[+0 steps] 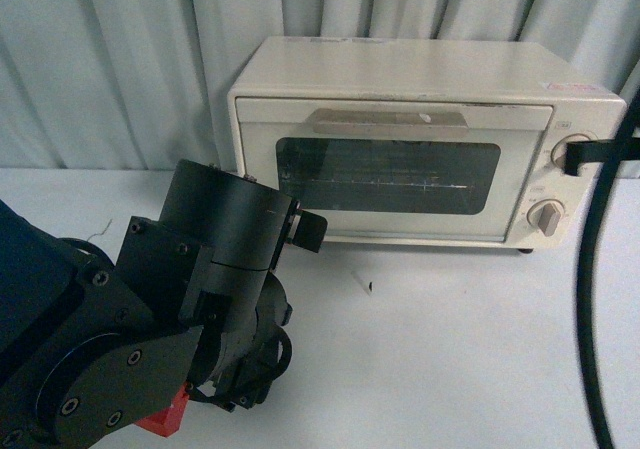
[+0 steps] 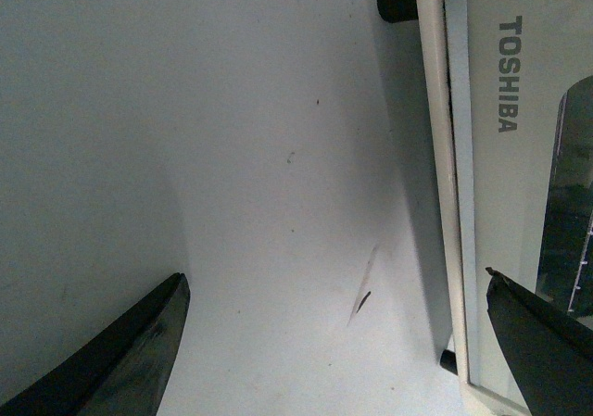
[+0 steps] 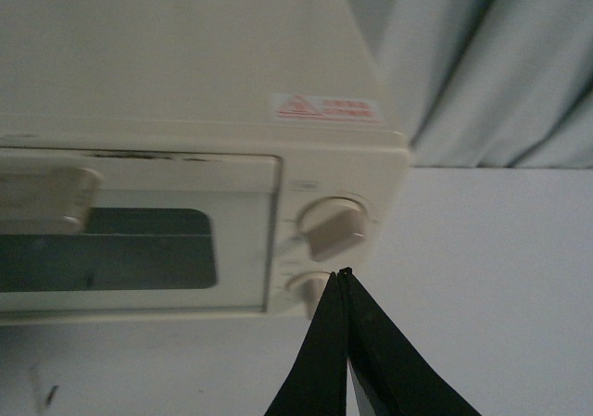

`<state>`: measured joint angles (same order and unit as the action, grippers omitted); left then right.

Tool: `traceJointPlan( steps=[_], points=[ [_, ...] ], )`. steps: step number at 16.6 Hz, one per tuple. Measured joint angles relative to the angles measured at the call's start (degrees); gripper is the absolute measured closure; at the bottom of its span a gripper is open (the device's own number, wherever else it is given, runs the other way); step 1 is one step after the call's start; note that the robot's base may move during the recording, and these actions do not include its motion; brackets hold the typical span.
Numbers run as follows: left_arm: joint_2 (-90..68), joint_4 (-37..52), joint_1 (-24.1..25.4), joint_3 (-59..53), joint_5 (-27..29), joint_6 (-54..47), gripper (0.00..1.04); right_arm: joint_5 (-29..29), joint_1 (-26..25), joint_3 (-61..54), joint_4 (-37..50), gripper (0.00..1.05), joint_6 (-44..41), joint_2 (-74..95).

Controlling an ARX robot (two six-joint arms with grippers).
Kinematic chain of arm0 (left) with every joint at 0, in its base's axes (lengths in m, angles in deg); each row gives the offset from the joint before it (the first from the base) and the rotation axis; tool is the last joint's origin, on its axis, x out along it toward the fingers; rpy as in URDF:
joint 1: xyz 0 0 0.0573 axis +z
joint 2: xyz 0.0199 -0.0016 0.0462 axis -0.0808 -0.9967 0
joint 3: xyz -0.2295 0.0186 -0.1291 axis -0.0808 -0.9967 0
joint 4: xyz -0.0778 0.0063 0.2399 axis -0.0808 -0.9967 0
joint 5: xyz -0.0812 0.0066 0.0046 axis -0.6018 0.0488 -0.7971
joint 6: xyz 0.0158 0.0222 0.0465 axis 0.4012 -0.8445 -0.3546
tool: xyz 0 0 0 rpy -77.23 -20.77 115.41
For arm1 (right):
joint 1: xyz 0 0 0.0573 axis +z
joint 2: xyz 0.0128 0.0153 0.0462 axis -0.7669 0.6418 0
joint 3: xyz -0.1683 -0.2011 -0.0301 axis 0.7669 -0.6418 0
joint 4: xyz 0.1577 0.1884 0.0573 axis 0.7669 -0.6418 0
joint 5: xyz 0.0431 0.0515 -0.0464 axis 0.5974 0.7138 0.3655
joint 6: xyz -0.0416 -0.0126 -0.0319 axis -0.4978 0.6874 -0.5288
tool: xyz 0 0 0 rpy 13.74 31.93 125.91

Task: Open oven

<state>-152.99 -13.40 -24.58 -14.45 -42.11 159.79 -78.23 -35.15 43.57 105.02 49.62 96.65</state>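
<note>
One big black left arm (image 1: 150, 329) is seen at the left, low in the front view, and much of the white table (image 1: 450, 349) is hidden by it. A small red part (image 1: 162, 421) is seen under it. The left gripper (image 2: 334, 277) is held wide apart, with nothing between its fingers (image 2: 130, 360). One finger is placed before the low left corner of the oven (image 1: 400, 79), but whether it touches cannot be told.

The oven is set in the middle of the table, close to the grey curtain (image 1: 110, 59). Its glass door (image 1: 388, 174) is shut, and nothing is placed on the beige handle (image 1: 388, 121). A tiny dark mark (image 1: 370, 287) is seen on the table before it.

At the right, the top knob (image 1: 565, 149) is partly covered by the right gripper (image 3: 345, 277), whose fingers are pressed together on nothing. The low knob (image 1: 547, 216) is left in plain sight. A black cable (image 1: 590, 299) is hung down at the far right.
</note>
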Motion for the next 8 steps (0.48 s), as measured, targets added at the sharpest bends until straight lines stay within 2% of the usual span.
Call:
traceJointPlan(
  steps=[4,8],
  points=[
    [0.0,0.0,0.0,0.0,0.0,0.0,0.07,0.6,4.7,6.5,-0.2,1.03,-0.2,6.1],
    [0.0,0.0,0.0,0.0,0.0,0.0,0.07,1.4,5.5,9.6,-0.4,1.03,-0.2,10.1]
  ],
)
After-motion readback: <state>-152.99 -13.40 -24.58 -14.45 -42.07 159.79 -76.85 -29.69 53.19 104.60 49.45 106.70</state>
